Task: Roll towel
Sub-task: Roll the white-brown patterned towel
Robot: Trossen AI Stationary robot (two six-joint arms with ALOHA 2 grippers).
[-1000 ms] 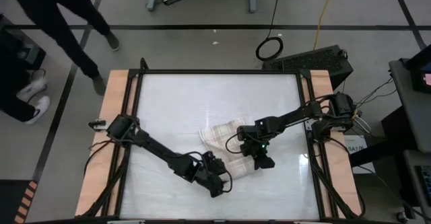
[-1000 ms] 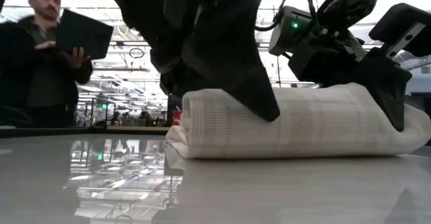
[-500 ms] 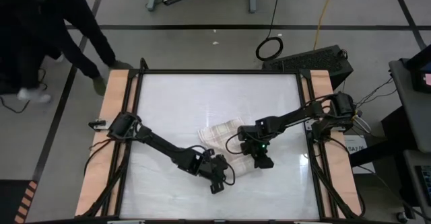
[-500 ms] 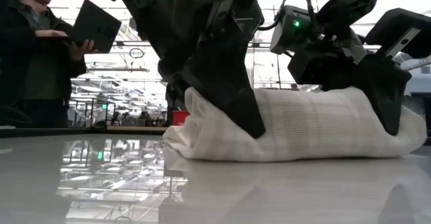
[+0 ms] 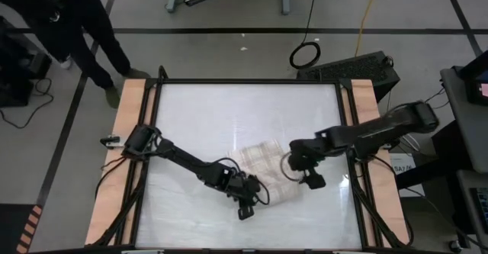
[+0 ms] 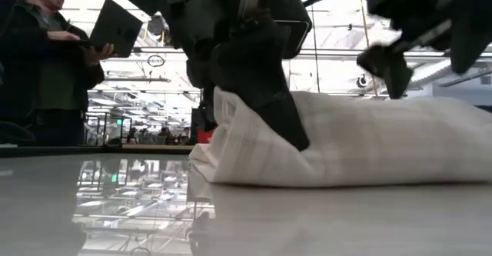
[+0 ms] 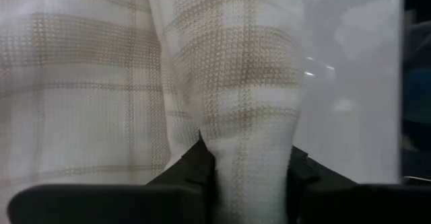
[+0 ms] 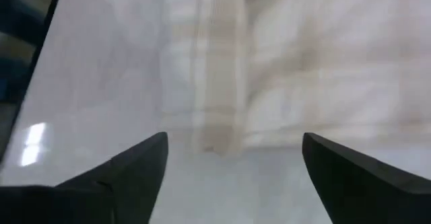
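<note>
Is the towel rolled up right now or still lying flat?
Rolled, loosely. The towel sits as a thick bundle on the table, and the left gripper pinches a fold of it; the right gripper hangs open, clear of it.

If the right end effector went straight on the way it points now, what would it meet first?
Most likely the towel: the right end effector, open, faces its edge just ahead, though depth is unclear.

The left arm stretches diagonally inward, its end effector [image 5: 245, 195] pinched on a fold of cream plaid cloth towel [image 7: 229, 103], while the right arm's end effector [image 5: 309, 175] hangs lifted with fingers [image 8: 121, 177] spread apart.
</note>
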